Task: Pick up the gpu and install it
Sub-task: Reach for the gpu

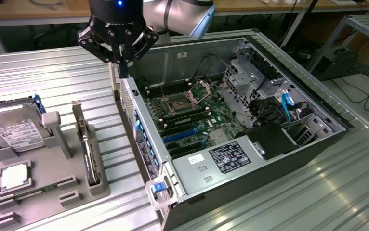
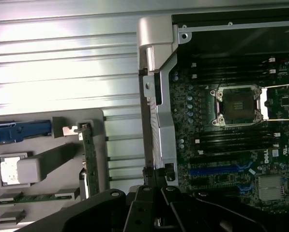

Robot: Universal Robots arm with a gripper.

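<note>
The gpu (image 1: pixel 88 147) is a thin dark card with a metal end bracket. It stands on edge in a slot of the grey holder (image 1: pixel 43 185), at the exterior view's left. In the wrist view the gpu (image 2: pixel 89 162) is a narrow strip in that same holder (image 2: pixel 47 159). My gripper (image 1: pixel 122 64) hangs high over the rear wall of the open computer case (image 1: pixel 236 159), well apart from the gpu. Its fingers meet at the tips and hold nothing. The gripper's dark body (image 2: pixel 154 210) shows above the case's edge in the wrist view.
The holder also carries a silver hard drive (image 1: pixel 14 130) and a small square chip (image 1: pixel 14 175). The case's motherboard (image 1: pixel 191 115) lies exposed, with an open CPU socket (image 2: pixel 238 104) and blue expansion slots (image 1: pixel 183 138). Ribbed metal tabletop (image 1: pixel 56 72) lies all around.
</note>
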